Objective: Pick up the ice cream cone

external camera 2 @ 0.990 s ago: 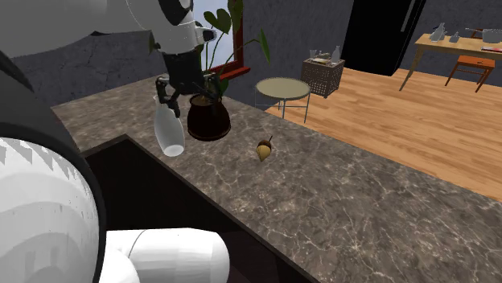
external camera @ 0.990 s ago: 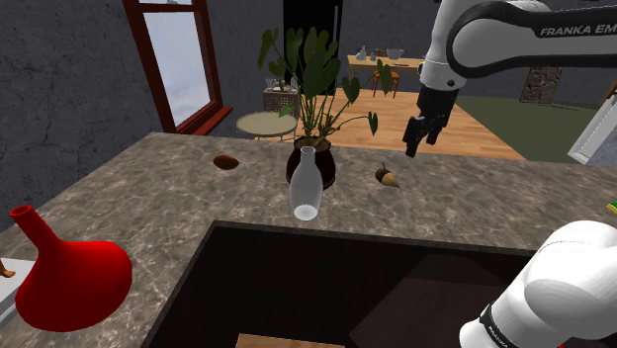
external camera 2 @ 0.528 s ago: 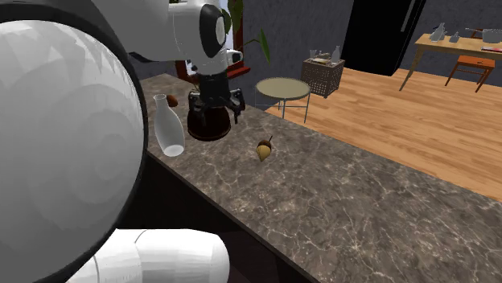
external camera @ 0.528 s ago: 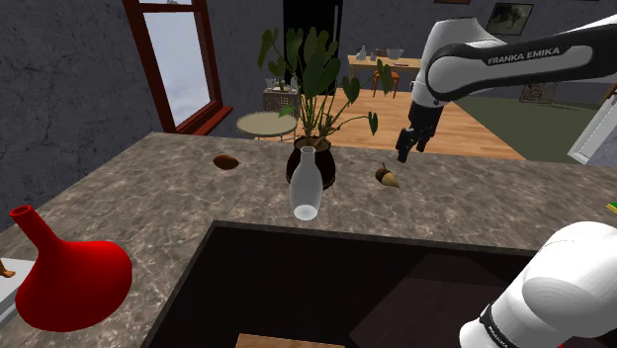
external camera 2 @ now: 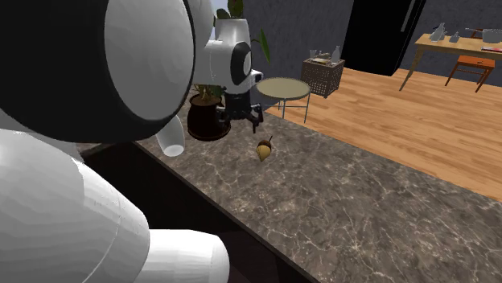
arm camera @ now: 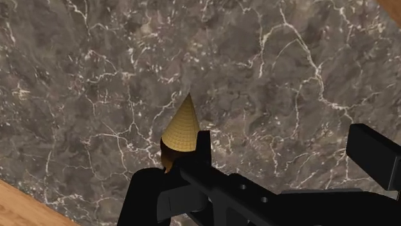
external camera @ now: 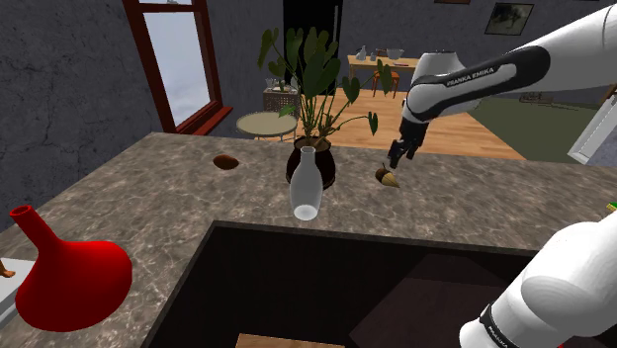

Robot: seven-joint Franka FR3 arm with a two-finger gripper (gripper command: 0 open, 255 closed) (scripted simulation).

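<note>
1. Countertop [external camera: 158, 188]: dark marbled stone with pale veins. It surrounds a dark rectangular sink recess [external camera: 297, 287].
2. White bottle [external camera: 306, 185]: stands upright on the countertop, just beyond the far edge of the recess.
3. Potted plant [external camera: 328, 170]: dark round pot directly behind the bottle, with broad green leaves above.
4. Red vase [external camera: 64, 277]: wide base and narrow slanted neck, at the shoulder view's lower left.
5. Small brown object [external camera: 226, 162]: lies on the countertop, apart from the pot, toward the shoulder view's left.
6. Window [external camera: 183, 54]: red frame, set in a grey wall.
7. Beyond the counter:
   - round side table [external camera 2: 282, 87]
   - basket [external camera 2: 323, 74]
   - wooden floor [external camera 2: 402, 112]
   - wooden table [external camera 2: 458, 44] with an orange chair [external camera 2: 475, 68]
   - black area [external camera 2: 382, 32]
</note>
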